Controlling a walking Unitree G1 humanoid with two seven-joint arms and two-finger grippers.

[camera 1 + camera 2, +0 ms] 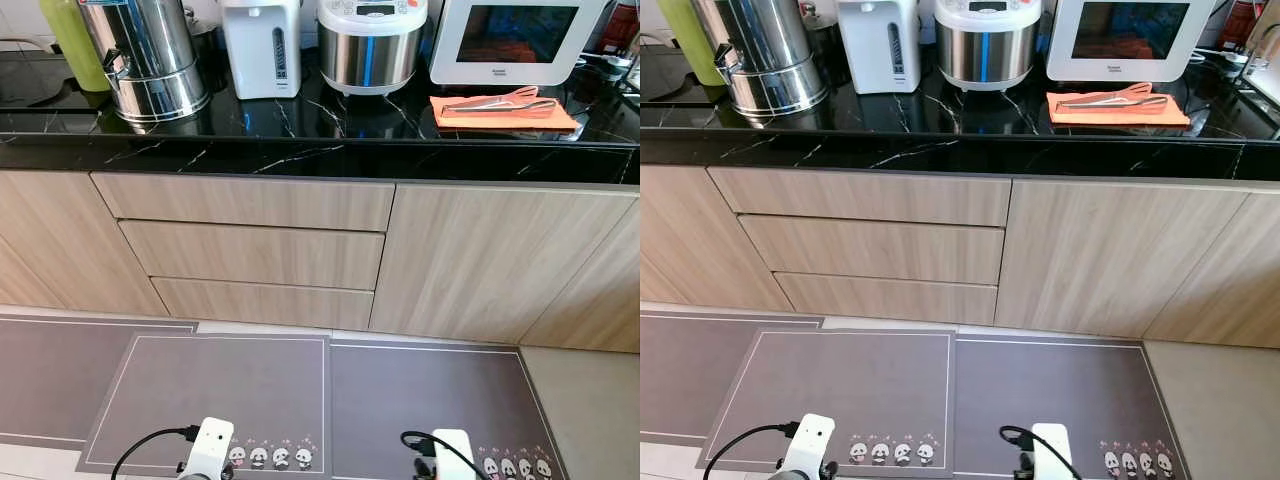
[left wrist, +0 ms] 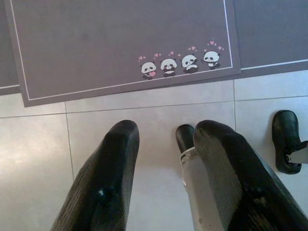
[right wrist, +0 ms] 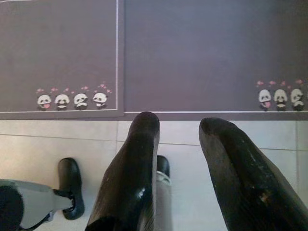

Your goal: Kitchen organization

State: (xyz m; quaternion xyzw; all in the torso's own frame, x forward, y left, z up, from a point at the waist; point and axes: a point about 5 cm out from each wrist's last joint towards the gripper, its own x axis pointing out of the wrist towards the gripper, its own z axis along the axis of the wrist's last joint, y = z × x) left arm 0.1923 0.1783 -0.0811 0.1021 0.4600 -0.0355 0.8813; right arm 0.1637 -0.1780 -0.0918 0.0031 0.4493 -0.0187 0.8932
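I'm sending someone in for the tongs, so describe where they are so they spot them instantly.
Look along the black marble countertop to the white microwave at its right end. The metal tongs lie flat on an orange mat just in front of it, the only loose utensil among upright appliances.

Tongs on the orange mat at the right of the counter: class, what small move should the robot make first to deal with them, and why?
Probably a step forward toward the counter while raising the right gripper. The tongs lie on the orange mat far back, while both grippers, left gripper included, hang low over the floor tiles with jaws open and empty.
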